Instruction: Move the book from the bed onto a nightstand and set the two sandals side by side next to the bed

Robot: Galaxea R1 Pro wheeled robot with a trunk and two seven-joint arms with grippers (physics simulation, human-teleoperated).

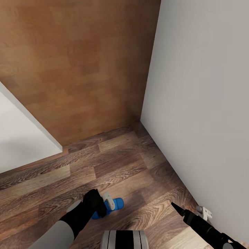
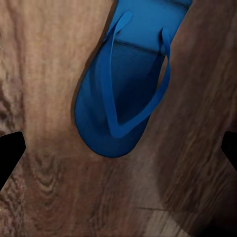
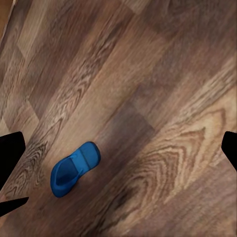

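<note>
- My left gripper hangs low over the wood-plank floor, right above one blue sandal, not far from the corner where the white wall meets the brown panel.
- In the left wrist view the sandal lies flat on the floor, strap side up, rounded end toward my fingers and the other end running away from them.
- Its long axis runs out ahead of me, roughly square to the line between my two left fingertips, so I judge a close across its narrow width is what fits here.
- My left fingers stand spread wide, one dark tip at each side of that view, the sandal's rounded end and floor between them. Nothing held, nothing touched that I can see.
- The sandal sits mostly ahead of the gap rather than inside it, so I reckon I need to reach forward as well as down.
- My right gripper hovers near the wall, off to the side; from its wrist camera the sandal looks small and well apart.
- Right fingers also parted, empty.
- Left arm is clearly the nearer one for this pick.
</note>
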